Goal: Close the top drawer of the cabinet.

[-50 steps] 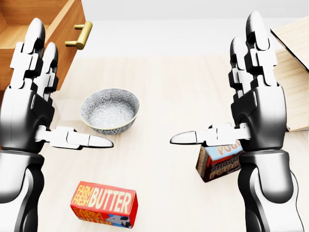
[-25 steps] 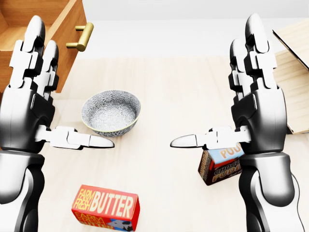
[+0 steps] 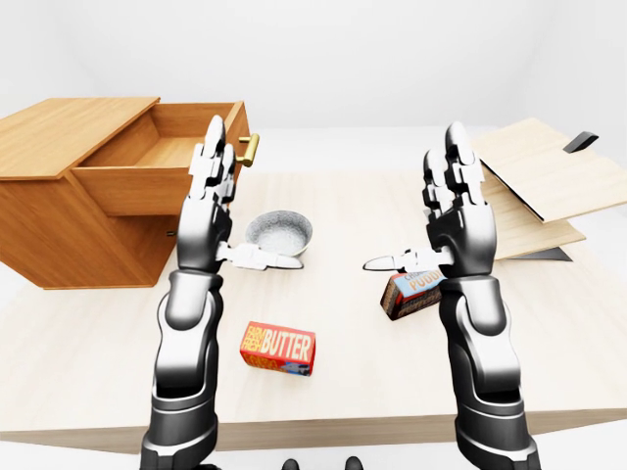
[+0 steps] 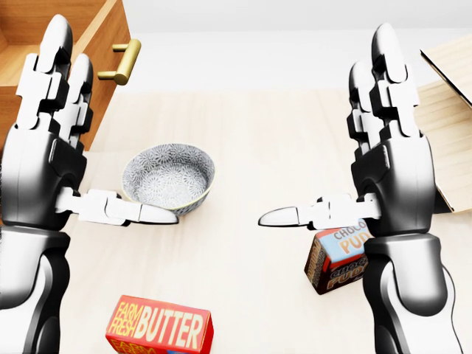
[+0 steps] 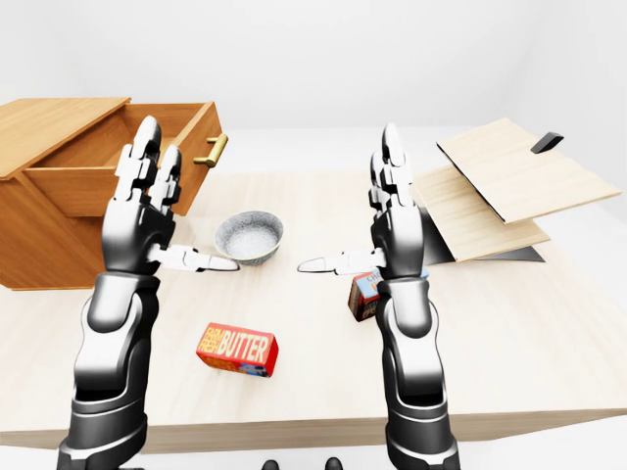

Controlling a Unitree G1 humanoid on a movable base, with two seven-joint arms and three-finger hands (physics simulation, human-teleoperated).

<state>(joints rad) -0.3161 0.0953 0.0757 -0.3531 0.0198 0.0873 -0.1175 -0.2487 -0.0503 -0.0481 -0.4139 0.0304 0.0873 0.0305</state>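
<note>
The light wooden cabinet (image 3: 69, 186) stands at the table's left with its top drawer (image 3: 181, 162) pulled out, brass handle (image 5: 210, 151) exposed, while the empty, open-fingered left hand (image 3: 208, 211) and right hand (image 3: 453, 215) hover upright nearby, seemingly poised to push.

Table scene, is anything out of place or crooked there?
Yes. The cabinet's top drawer stands pulled out. At the left-eye view's right, two wooden boards lie tilted, one atop the other. The pudding box sits askew behind the right hand.
</note>
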